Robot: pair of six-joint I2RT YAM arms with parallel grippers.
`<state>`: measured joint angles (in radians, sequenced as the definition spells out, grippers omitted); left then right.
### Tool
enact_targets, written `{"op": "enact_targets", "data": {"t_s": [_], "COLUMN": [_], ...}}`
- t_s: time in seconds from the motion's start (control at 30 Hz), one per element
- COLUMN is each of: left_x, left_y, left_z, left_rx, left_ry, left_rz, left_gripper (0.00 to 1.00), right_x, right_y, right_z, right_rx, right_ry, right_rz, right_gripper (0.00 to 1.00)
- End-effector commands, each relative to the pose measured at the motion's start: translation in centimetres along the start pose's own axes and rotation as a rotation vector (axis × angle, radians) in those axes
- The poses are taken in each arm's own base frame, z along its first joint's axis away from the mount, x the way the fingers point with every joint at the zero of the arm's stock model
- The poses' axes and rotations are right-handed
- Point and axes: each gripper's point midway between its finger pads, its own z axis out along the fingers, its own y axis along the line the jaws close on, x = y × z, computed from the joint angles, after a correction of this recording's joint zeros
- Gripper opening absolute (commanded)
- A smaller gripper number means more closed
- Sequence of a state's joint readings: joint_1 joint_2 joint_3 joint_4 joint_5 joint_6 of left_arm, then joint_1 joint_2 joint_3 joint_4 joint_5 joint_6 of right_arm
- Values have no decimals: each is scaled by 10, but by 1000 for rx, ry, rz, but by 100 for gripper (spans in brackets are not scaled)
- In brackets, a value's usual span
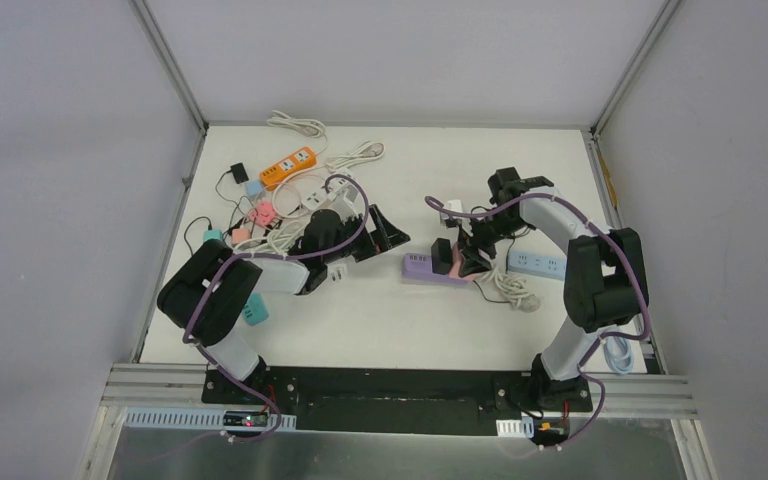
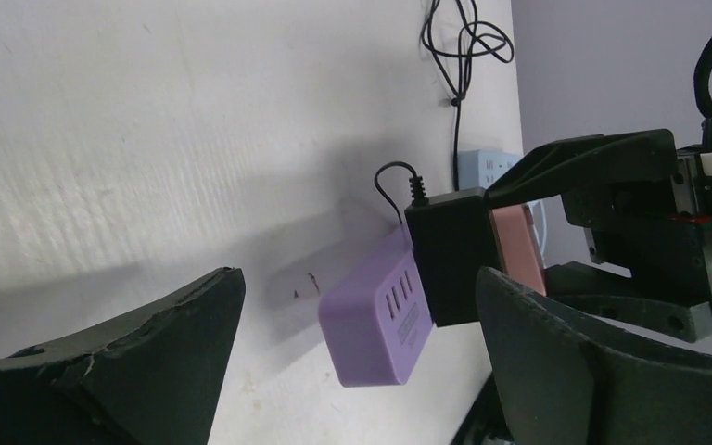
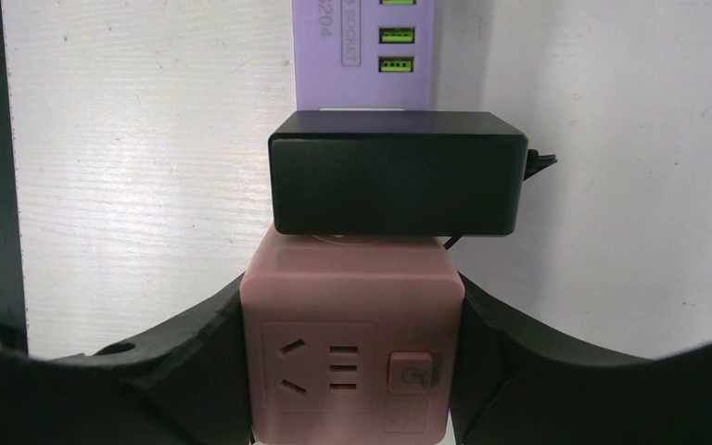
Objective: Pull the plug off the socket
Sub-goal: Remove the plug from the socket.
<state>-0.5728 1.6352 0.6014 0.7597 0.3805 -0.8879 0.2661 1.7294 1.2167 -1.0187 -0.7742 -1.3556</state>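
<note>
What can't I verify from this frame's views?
Right wrist: whether pins of the pink cube sit in the purple strip; its body hides them.
Top external: that joint; too small, and the right gripper covers it.
Left wrist: the strip's far end; the black adapter blocks it.

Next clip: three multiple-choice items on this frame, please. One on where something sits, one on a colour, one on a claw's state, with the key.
1. Where is the black adapter?
A. On the purple strip, beside the cube socket
B. Lying on the bare table
C. Hanging off the table edge

2. What colour is the cube socket?
A. Blue
B. Pink
C. Orange

3. How is the left claw?
A. Shut on a cord
B. Shut on the strip
C. Open, holding nothing

Key: 1 A, the right wrist view shows the adapter on the strip against the cube. 2 B, the cube between the right claw fingers is pink. 3 C, its fingers stand wide apart, touching nothing.
</note>
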Motion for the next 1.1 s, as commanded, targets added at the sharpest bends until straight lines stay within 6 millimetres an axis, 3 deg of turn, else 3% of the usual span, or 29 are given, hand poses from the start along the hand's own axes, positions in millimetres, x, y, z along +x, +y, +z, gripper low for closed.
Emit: {"op": "enact_targets", "data": {"t_s": [0.0,0.33,0.67,0.87,1.07], "left_x": [3,33,43,45,47], "left_y": [-15,-8,-29,-32,-35], "left_z": [3,12,28,29,30], "left_rx": [7,29,180,191,220], "left_ry": [-14,66,76,81,96], "left_rz": [-155,-269,-393,-419,-461], "left_gripper": [99,96,76,56,15], "right_x": [-29,-36,-25,-23,-18], "right_y": [-4,-10,-8,-6,3], "right_z": [-12,-10,-5,0,5], "right_rx": [20,7,18,26,26], "right_ry": [-121,-149,-111,-100,-83], "right_rz": [-34,-7,27,53,66], "right_gripper": [0,0,0,0,0]}}
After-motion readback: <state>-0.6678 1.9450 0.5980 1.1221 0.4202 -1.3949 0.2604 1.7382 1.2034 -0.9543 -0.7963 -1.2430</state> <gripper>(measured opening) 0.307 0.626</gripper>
